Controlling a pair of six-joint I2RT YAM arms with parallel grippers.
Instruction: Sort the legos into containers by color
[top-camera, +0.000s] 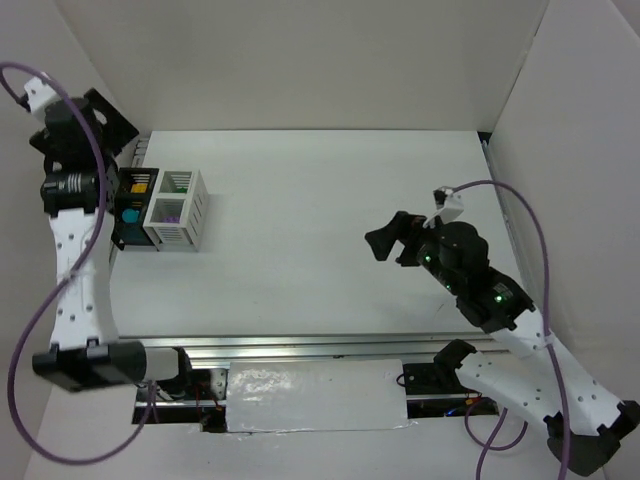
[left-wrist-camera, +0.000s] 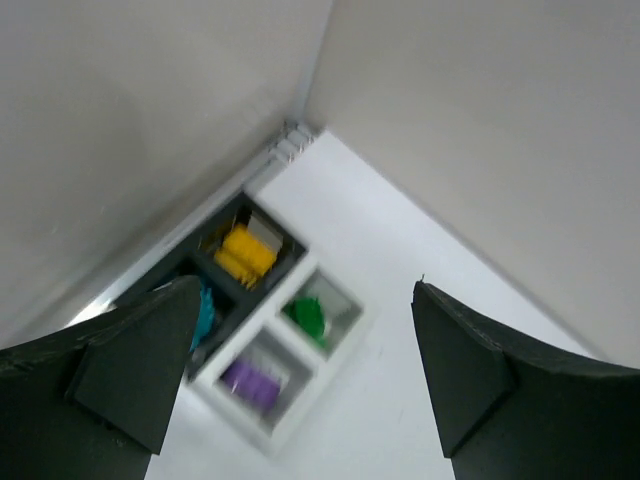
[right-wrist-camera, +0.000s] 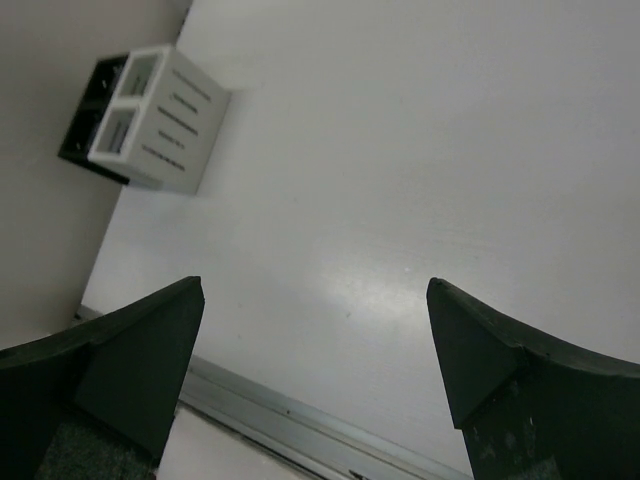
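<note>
Two slatted cube bins sit side by side at the left edge of the white table (top-camera: 320, 200), touching: black bin (top-camera: 124, 236) outermost, white bin (top-camera: 190, 215) inboard.

Top view: each bin is split into two open cells. Yellow brick (top-camera: 142, 183) in the far black cell, teal brick (top-camera: 130, 214) in the near one. Green brick (top-camera: 180, 184) in the far white cell, purple brick (top-camera: 170, 213) in the near one. Left arm (top-camera: 75, 250) reaches up along the left wall, its wrist above the black bin. Right gripper (top-camera: 392, 238) hangs over bare table well to the right, jaws spread, empty.

Left wrist view: looks straight down into all four cells, blurred. The studded tops show only faintly on the yellow brick. Left gripper (left-wrist-camera: 305, 300) has its dark, matte, wedge-shaped fingers spread wide with nothing between them; the bins lie below the gap.

Right wrist view: bins seen from the side, far off at upper left. Horizontal slots in the white plastic wall show clearly here, but the contents do not. Fingers set wide over the smooth, faintly glossy tabletop; a metal rail runs along the near edge.
</note>
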